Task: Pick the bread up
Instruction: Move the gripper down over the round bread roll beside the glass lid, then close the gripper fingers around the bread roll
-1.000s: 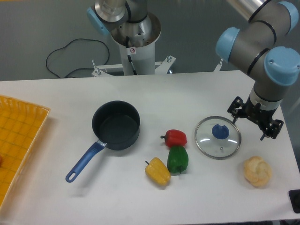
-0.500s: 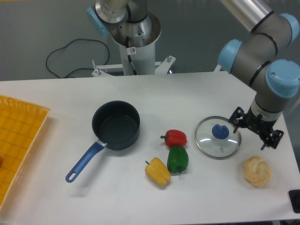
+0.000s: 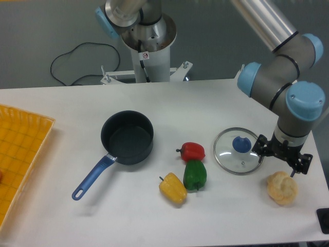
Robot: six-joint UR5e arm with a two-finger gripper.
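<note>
i see the small round pale tan-cream bread bun (image 3: 282,188) lying on the white desk (image 3: 67,103), just to the right of and nearer the front edge than the round glass lid with a blue knob (image 3: 239,150). the black two-finger gripper (image 3: 281,159) hangs just above the bun's far side, beside the lid's right rim. its fingers (image 3: 262,151) are spread apart and hold nothing.

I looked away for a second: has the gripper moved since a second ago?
Yes. The gripper has come down the image past the glass lid, closing on the bread, which lies where it was.
</note>
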